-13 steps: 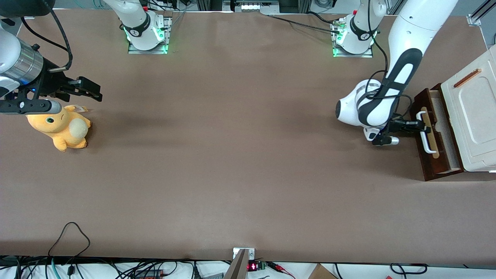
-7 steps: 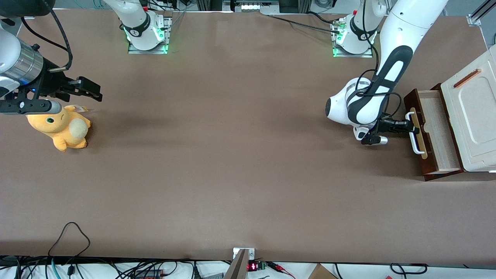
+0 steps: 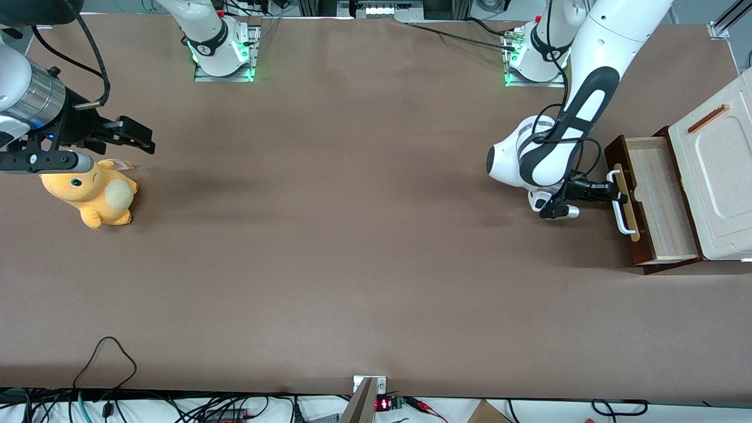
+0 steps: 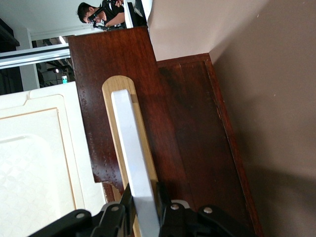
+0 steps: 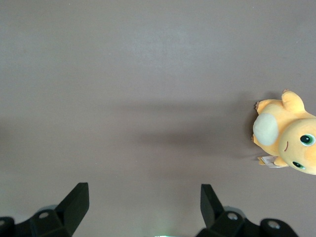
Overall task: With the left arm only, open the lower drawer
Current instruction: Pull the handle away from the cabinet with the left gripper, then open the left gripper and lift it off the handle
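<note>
Drawer: lower drawer (image 3: 658,202) sits at the working arm's end of the tabletop (image 3: 352,247), under the cream-white panelled part (image 3: 714,182). It stands pulled well out, its light wood inside open to view from above, so the task looks largely done.

Handle: white bar handle (image 3: 620,202) runs along a pale wood strip (image 4: 114,118) on the dark brown front (image 4: 163,128). The bar stands proud of the strip, which leaves room for fingers to close around it.

End effector: end effector (image 3: 611,193) of the left arm (image 3: 587,111) is clenched on the white bar handle; in the left wrist view its black fingers (image 4: 127,207) press the bar from either side near the middle.

Why held so: the wrist lies low and roughly level with the drawer front, pointing straight at it, so a pull runs along the drawer's slide and not across it. My guess is that gripping off the bar's middle could skew the drawer if pulled hard.

Bystander: orange plush toy (image 3: 94,197) lies toward the parked arm's end, well apart from the drawer and no part of this job.

Writing: no brand, label or legible lettering shows on the drawer or the panelled part; the small tag on the toy cannot be read.
</note>
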### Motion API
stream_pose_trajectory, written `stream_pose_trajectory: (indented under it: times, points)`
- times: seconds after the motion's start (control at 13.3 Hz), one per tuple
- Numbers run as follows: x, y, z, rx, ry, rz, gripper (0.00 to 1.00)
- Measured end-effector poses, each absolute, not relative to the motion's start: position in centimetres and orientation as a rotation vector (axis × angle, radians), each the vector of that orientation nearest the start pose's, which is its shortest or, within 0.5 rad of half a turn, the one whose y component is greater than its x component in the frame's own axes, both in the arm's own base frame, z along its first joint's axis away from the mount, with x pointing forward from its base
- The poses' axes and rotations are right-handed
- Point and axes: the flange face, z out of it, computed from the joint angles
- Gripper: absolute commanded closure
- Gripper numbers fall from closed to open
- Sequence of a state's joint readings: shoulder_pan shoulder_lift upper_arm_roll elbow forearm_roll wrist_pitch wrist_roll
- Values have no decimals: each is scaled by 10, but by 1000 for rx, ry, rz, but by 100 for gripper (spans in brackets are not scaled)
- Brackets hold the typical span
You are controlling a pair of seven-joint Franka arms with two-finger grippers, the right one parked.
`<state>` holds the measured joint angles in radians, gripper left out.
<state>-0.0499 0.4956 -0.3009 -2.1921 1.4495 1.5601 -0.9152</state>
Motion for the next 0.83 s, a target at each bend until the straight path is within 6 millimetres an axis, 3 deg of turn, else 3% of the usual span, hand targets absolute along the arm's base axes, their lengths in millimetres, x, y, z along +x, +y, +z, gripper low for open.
stream_pose_trajectory:
  times: [0.08,0.15,0.23,0.6,0.83]
  points:
    - [497,-73,175,-1721,353,0,68]
    - [497,-73,175,-1722,353,0,18]
    - [497,-77,174,-1733,365,-8,0]
    - [500,-89,179,-1763,346,-12,0]
    - [516,-101,202,-1862,228,10,0]
